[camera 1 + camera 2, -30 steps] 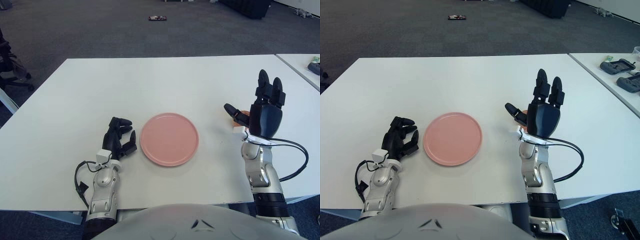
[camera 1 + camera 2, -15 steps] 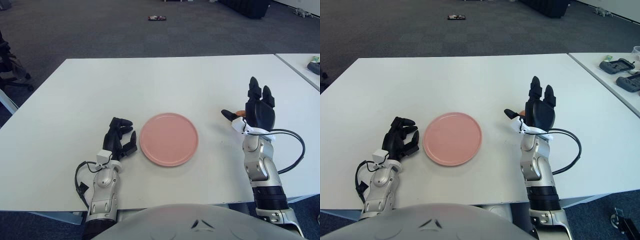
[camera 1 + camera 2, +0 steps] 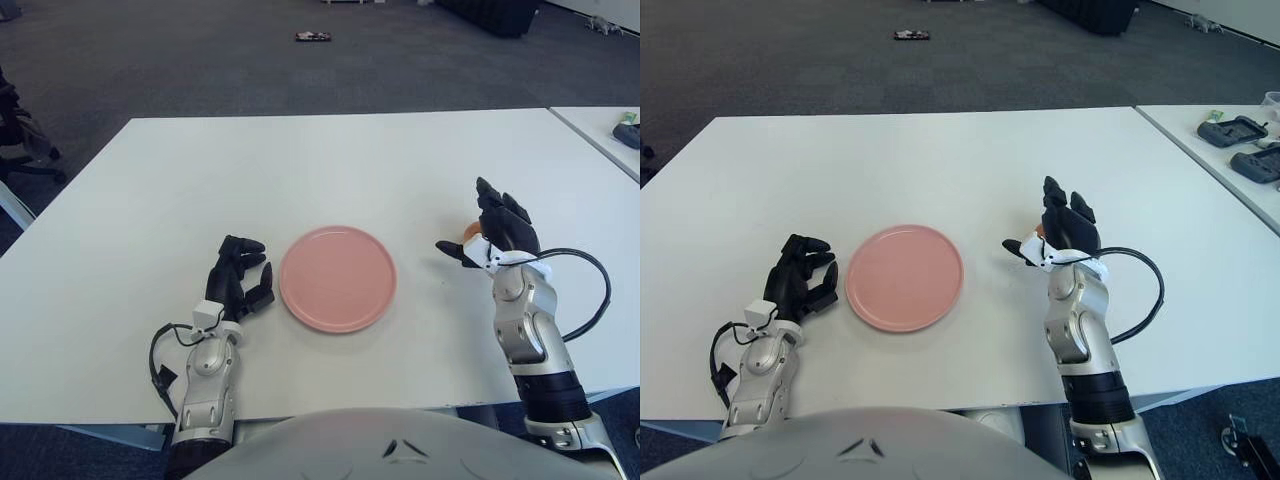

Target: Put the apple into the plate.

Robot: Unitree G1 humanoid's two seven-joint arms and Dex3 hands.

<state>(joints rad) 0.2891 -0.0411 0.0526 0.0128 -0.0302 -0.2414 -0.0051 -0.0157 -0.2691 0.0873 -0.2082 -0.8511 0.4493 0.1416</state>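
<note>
A pink plate point(image 3: 338, 278) lies in the middle of the white table point(image 3: 320, 160). A small orange-red apple point(image 3: 470, 231) sits on the table to the right of the plate, mostly hidden behind my right hand. My right hand point(image 3: 478, 228) is down at the apple, with its thumb on the plate side and its fingers point(image 3: 500, 208) arched over the far side; they are still spread and not closed on it. My left hand point(image 3: 240, 275) rests on the table just left of the plate, fingers curled, holding nothing.
A second table point(image 3: 1240, 130) with dark devices stands at the right. The right arm's black cable point(image 3: 590, 300) loops out over the table's right side. A small object point(image 3: 314, 37) lies on the floor far behind.
My right hand has come down from a raised, upright pose and tipped forward over the apple. The left hand and the plate have not moved.
</note>
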